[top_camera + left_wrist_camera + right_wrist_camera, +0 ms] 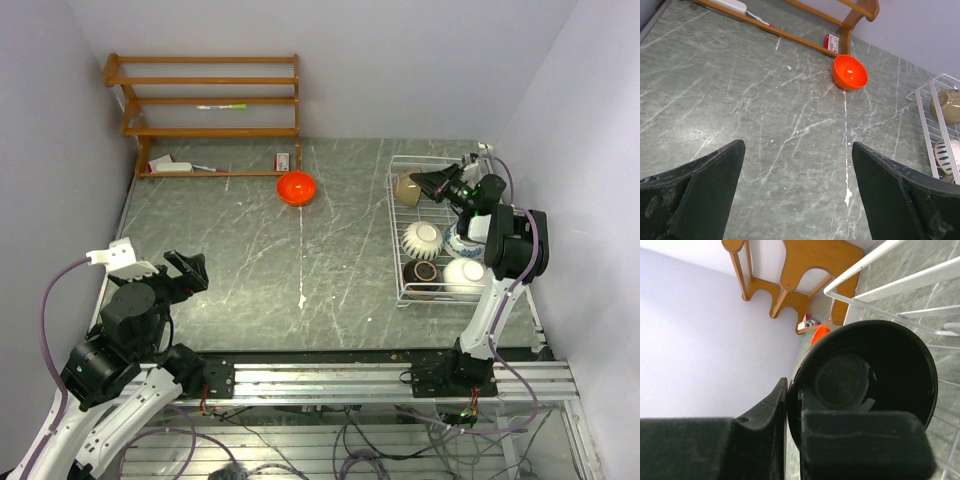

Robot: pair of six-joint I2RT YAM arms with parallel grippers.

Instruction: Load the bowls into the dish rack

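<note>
The orange-red bowl (pixel 296 187) sits upright on the table near the shelf, also in the left wrist view (pixel 850 71). The white wire dish rack (pixel 395 225) at the right holds a cream bowl (pixel 405 189), a ribbed white bowl (pixel 422 239), a blue-and-white bowl (pixel 460 241), a brown bowl (pixel 420 272) and a white bowl (pixel 465 275). My right gripper (pixel 445 184) is shut on the rim of the cream bowl (pixel 875 370) and holds it tilted at the rack's far end. My left gripper (pixel 797 145) is open and empty, raised at the near left.
A brown wooden shelf unit (pixel 205 100) stands at the back left with small items on its bottom board, and a small red box (pixel 283 160) lies beside its right leg. Walls close in on the left and right. The rack's wire rim (pixel 880 295) lies close under the cream bowl.
</note>
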